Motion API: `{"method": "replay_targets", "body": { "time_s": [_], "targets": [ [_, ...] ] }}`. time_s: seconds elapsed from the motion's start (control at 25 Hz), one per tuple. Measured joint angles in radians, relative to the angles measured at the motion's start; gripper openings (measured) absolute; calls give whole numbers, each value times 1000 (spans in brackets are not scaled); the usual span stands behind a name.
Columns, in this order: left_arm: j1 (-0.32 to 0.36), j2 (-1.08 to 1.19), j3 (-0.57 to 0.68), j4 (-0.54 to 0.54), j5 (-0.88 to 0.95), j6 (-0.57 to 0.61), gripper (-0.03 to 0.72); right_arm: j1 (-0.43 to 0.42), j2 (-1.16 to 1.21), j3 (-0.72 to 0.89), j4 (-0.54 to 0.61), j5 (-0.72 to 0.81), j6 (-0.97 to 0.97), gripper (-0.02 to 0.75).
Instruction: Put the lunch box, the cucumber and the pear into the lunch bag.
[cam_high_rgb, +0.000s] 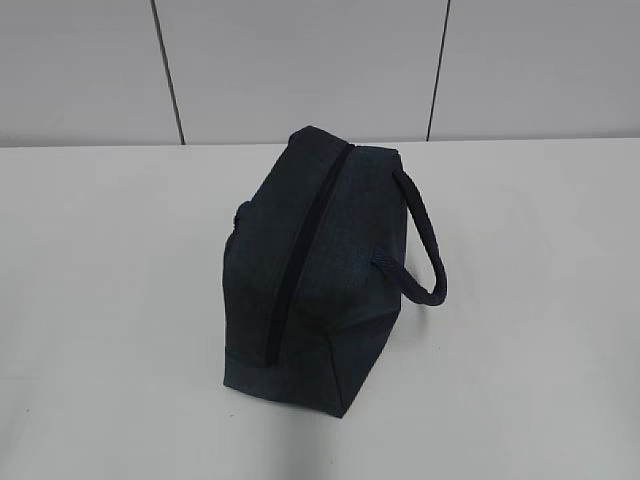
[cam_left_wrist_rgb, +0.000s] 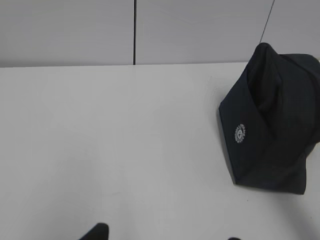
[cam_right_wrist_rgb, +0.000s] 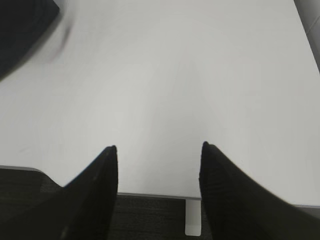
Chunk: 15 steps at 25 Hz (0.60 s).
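— Ahead and right of the left gripper (cam_left_wrist_rgb: 165, 239), what's there?
— Bag (cam_left_wrist_rgb: 272, 120) on the table (cam_left_wrist_rgb: 110, 140), a round white logo (cam_left_wrist_rgb: 240, 133) on its end, too small to read. That gripper is parted.
— Its zipper (cam_high_rgb: 305, 250)?
— Closed; handle (cam_high_rgb: 425, 240) toward the right.
— Right gripper (cam_right_wrist_rgb: 157, 150)?
— Fingers apart, empty, bag ahead-left.

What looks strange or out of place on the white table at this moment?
The dark navy fabric lunch bag stands alone on the white table with its zipper looking closed. No lunch box, cucumber or pear shows in any view. The right gripper is open above the table edge. Nothing looks spilled or damaged.
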Motion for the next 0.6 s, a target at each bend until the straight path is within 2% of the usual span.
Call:
{"method": "replay_targets", "body": {
  "time_s": [0.36, 0.6],
  "targets": [
    [0, 0, 27, 0, -47, 0, 424, 0, 0, 22, 5, -42, 0, 417],
    [0, 0, 28, 0, -48, 0, 396, 0, 0, 59, 42, -111, 0, 417]
  ]
}}
